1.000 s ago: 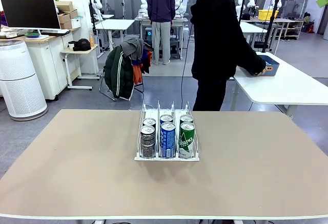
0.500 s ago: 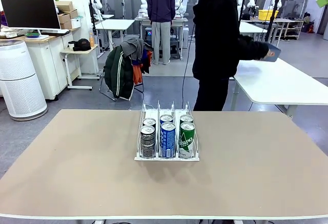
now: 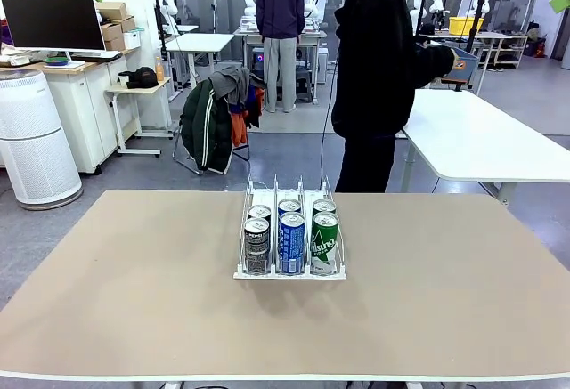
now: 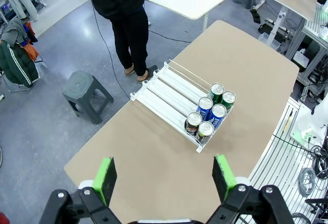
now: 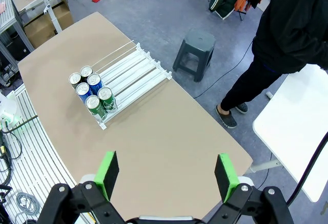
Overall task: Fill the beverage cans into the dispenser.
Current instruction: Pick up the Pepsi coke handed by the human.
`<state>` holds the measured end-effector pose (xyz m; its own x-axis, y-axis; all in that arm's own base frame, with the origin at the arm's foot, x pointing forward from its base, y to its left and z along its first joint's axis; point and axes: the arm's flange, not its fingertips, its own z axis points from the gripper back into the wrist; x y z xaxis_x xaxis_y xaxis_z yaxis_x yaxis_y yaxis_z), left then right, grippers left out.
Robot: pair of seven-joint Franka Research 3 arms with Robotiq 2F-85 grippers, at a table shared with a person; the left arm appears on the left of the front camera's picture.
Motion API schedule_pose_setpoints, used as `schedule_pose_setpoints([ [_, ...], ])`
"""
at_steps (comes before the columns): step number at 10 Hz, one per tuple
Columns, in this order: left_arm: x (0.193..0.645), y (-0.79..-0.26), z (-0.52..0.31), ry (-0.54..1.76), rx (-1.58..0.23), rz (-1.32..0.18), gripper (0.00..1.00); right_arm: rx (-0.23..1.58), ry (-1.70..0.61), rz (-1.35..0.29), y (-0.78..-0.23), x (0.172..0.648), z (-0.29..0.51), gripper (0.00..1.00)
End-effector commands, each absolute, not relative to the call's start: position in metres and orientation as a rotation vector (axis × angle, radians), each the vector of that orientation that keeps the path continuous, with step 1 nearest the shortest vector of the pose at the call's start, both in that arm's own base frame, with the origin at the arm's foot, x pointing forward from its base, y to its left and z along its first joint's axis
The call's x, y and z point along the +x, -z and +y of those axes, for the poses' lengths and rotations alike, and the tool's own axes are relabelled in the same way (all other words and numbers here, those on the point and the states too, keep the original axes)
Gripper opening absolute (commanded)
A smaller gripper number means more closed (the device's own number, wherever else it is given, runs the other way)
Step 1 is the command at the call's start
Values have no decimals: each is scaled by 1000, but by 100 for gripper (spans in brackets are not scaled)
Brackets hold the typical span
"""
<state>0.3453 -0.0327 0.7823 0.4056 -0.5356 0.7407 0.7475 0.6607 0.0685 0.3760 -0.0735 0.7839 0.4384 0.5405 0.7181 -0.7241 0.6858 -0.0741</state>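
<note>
The dispenser [image 4: 165, 92] sits in the middle of the desk [image 3: 134, 300]. Six beverage cans [image 3: 291, 239] stand in it, two in each lane, all at the end nearest the bottom of the front picture. The left gripper [image 4: 164, 179] and the right gripper [image 5: 166, 176] both hang high above the desk, spread wide, with nothing in them. The person [image 3: 378, 60] stands at the far side, turned to the upper right, holding a blue tub [image 3: 463, 62]. I think trouble could come if more cans go in too fast. A tall thin can could tip and knock the others down. A gripper coming down while the person reaches in could bump them, or push the light dispenser out of place.
</note>
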Motion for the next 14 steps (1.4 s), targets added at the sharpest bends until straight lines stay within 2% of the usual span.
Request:
schedule_pose_setpoints([
  [1,344,-782,-33,822,-294,-818,100,271,-801,-795,-783,376,-72,100],
  [14,344,-782,-33,822,-294,-818,100,271,-801,-795,-783,376,-72,100],
])
